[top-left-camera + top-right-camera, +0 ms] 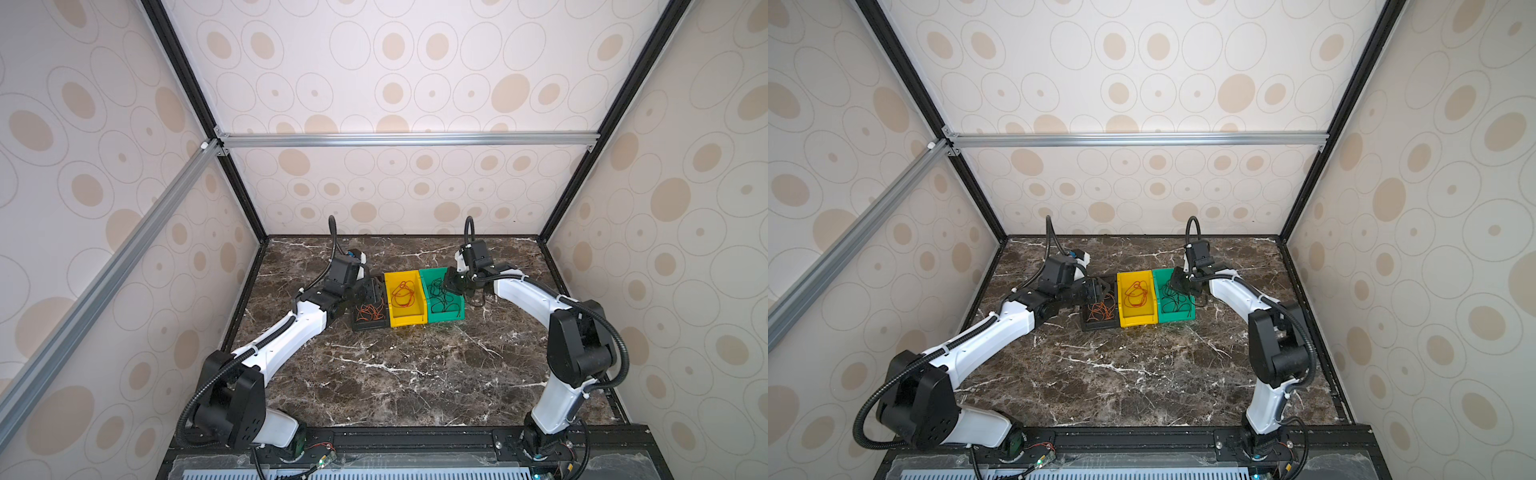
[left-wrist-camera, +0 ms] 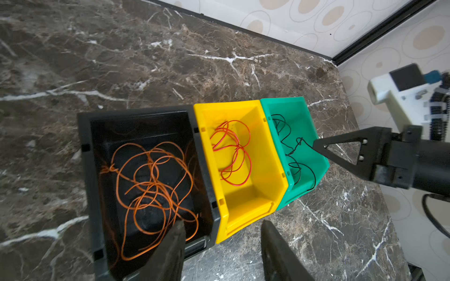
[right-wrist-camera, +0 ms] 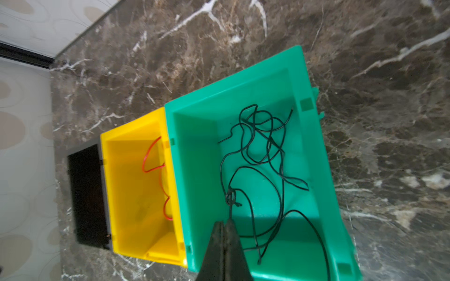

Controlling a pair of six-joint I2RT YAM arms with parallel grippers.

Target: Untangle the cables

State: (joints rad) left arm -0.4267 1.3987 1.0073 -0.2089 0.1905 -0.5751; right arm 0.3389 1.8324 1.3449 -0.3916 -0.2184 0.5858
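Shows, from the left, the left gripper (image 2: 222, 226) with jaws apart and empty above the near rim of the black bin (image 2: 84, 146), orange cables (image 2: 146, 192) looped loose inside. Finds red cables (image 2: 237, 146) next door in the yellow bin (image 2: 226, 105), untouched. Ends at the green bin (image 3: 243, 80), with the right gripper (image 3: 225, 222) pinched together on a strand of the black cables (image 3: 230, 194), just short of a small knot. Looks like the teasing-out of that tangle. Best lifted slowly and straight up, watching the knot for snagged loops; better yet with the free pincer brought across to pin the rest down. Cannot judge the firmness of the pinch in both top views. Loses most of the red loops behind the yellow wall in the right wrist view, and the black bin's floor to shadow.
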